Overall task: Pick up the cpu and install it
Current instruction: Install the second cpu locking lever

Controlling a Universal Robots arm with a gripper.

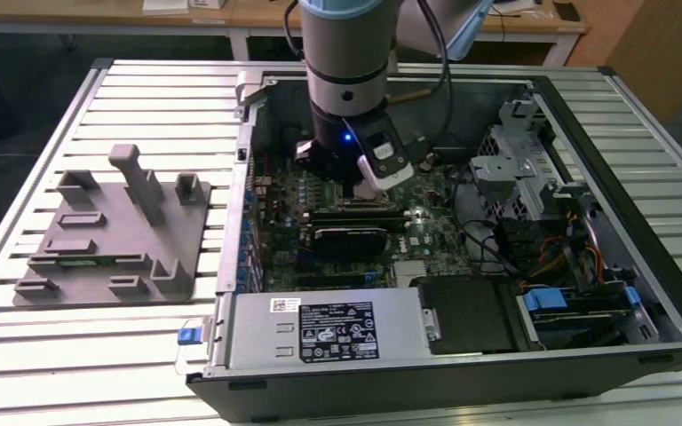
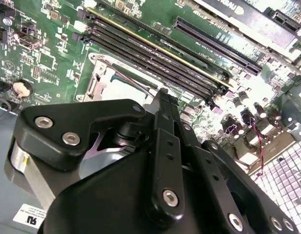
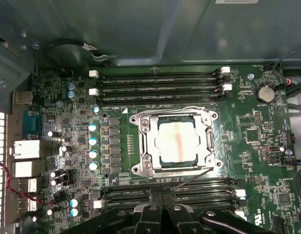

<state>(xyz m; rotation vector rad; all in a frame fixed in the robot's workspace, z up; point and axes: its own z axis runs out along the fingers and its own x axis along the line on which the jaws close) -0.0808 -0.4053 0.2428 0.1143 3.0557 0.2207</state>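
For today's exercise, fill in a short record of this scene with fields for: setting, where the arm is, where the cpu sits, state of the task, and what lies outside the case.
setting: open computer case on a slatted table
arm: reaching down into the case, end effector above the motherboard
cpu: the cpu lies flat in the metal socket frame, between the memory slots
task state: cpu appears seated; the end effector holds nothing visible
outside the case: grey plastic fixture on the exterior view's left
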